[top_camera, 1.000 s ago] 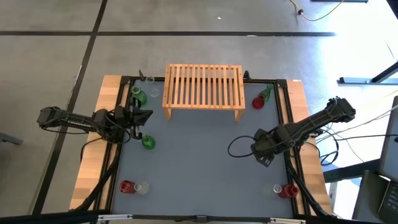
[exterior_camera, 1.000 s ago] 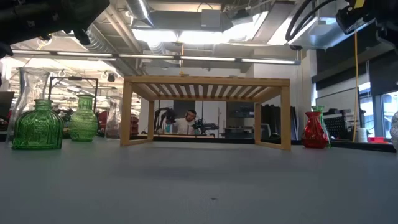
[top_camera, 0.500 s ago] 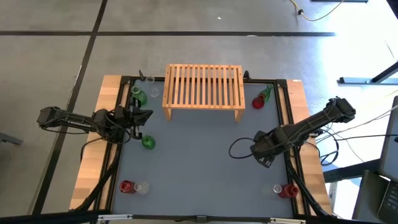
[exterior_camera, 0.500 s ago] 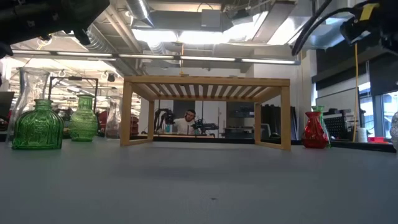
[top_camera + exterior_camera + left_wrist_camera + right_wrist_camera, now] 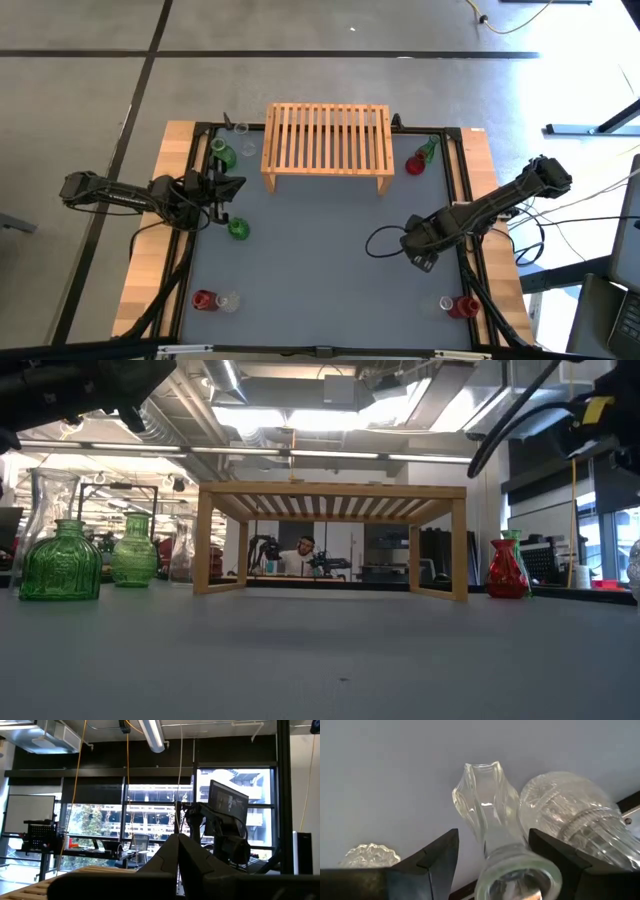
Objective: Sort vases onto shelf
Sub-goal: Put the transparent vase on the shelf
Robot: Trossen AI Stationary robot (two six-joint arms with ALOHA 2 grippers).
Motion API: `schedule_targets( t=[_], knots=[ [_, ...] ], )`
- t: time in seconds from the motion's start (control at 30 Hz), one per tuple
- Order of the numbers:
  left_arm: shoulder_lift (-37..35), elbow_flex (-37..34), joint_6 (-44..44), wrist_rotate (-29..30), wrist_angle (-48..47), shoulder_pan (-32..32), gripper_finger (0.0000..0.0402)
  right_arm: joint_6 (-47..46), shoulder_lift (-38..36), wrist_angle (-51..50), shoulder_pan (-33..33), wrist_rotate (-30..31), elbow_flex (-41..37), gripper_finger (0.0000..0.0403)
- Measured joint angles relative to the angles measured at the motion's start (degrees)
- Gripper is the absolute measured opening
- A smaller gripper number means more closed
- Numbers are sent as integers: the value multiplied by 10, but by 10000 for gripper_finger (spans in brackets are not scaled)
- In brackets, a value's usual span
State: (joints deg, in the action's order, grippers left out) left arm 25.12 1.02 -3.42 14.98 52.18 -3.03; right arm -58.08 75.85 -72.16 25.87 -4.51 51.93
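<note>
Two pincers are in play, and only the right one is at a vase.

Left side: the left pincer (image 5: 230,188) hangs over the left edge of the worktop (image 5: 320,260), fingers pressed together and holding nothing. A green vase (image 5: 238,229) stands just beside it. Another green vase (image 5: 222,157) stands near the far left corner. A red vase (image 5: 203,299) stands at the near left.

Centre: the wooden rack (image 5: 328,140) sits at the far edge, with nothing on its slats.

Right side: the right pincer (image 5: 420,252) is low over the worktop near the right edge. Its fingers (image 5: 427,857) are spread apart, one on either side of a clear fluted vase (image 5: 490,810), with a gap showing on both sides. No grip yet. A clear round bottle (image 5: 570,815) stands just beside that vase, close to the far finger.

Assessment of handling: the vase is rigid glass, smooth and likely slippery, light, and breakable if knocked over or squeezed hard. Its neck is narrow, its body flares out, and it probably tips easily. The recommended hold is on the neck just below the rim, closed gently and squarely. The outer finger must keep clear of the round bottle, which could roll or chip on contact.
</note>
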Motion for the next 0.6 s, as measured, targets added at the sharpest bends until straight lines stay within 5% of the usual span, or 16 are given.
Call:
schedule_targets(
  t=[0.3, 0.6],
  knots=[
    [0, 0, 0, 0, 0, 0, 2, 9, 0, 8, 0, 36, -12, 229],
    [0, 0, 0, 0, 0, 0, 2, 17, 0, 9, 0, 23, -11, 156]
  ],
)
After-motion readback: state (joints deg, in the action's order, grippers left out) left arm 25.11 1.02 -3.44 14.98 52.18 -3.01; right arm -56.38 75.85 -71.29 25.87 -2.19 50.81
